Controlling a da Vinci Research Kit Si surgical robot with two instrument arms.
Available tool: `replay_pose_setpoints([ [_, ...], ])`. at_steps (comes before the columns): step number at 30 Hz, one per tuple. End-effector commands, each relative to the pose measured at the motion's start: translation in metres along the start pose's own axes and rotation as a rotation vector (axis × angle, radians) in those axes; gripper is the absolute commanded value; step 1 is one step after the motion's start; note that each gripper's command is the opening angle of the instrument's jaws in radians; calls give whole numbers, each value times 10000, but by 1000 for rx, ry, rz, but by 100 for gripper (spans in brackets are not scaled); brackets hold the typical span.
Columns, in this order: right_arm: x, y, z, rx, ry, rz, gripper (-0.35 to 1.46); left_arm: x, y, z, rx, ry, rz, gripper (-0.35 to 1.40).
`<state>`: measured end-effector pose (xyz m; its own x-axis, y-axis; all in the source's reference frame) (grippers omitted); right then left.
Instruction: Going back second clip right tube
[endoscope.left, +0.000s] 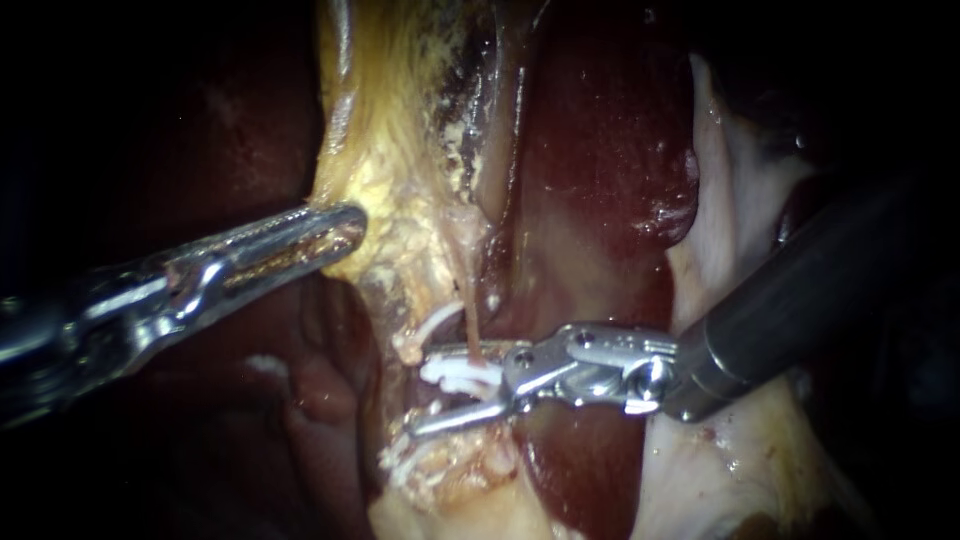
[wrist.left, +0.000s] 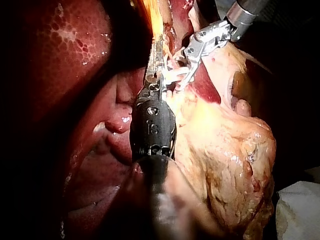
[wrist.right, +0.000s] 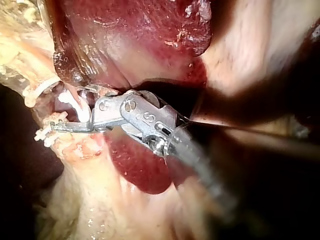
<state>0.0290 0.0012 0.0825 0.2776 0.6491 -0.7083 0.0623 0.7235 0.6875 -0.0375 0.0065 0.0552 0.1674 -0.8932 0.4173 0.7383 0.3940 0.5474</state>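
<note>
Right instrument (endoscope.left: 425, 392) entered from the right, jaws apart, gripping nothing. A white clip (endoscope.left: 458, 377) sat in the gap between the jaws, nearer the upper jaw and back toward the hinge; whether it touched that jaw could not be told. The clip's long axis ran roughly along the line of the jaws and crosswise to the tube (endoscope.left: 468, 320), with one end pointing at the hinge and the other out toward the jaw tips. The tube was thin and pinkish. It came down from the yellow tissue (endoscope.left: 400, 190) to the upper jaw, just where the clip sat, and its run past the clip was hidden. An upper clip (endoscope.left: 432, 322), white and curved, lay just outside the upper jaw, beside the tube. A lower clip (endoscope.left: 400, 462) lay past the tip of the lower jaw, on ragged pale tissue. The right wrist view agreed: the white clip lay in the open gap, the lower jaw reached on beyond it, and the lower clip was at that jaw's tip. Dark red liver (endoscope.left: 600, 150) lay behind the right instrument's wrist and under its jaws. Left instrument (endoscope.left: 345, 228) entered from the left, well apart from the clip, jaws closed on the edge of the yellow tissue. In the left wrist view its jaws ran straight ahead into that tissue, with the right instrument's open jaws just beside their tips.
</note>
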Motion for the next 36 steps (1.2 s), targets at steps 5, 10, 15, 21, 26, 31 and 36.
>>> replay_pose_setpoints([
  [5,18,-3,-39,9,2,-94,60,-1,1,-1,-3,0,0,-35],
  [10,28,-15,-69,26,0,-183,60,-1,1,-1,-3,0,0,-35],
  [15,45,-23,-96,38,1,-284,60,-1,2,-1,-3,0,0,-35],
  [21,73,-33,-117,31,4,-378,60,-1,2,-1,-2,0,0,-35],
  [26,90,-41,-123,29,6,-417,60,0,3,0,-3,0,0,-35],
  [31,93,-44,-127,28,6,-421,60,9,10,14,-5,-5,11,-35],
  [36,92,-44,-130,30,6,-421,60,29,22,45,1,13,22,-35],
])
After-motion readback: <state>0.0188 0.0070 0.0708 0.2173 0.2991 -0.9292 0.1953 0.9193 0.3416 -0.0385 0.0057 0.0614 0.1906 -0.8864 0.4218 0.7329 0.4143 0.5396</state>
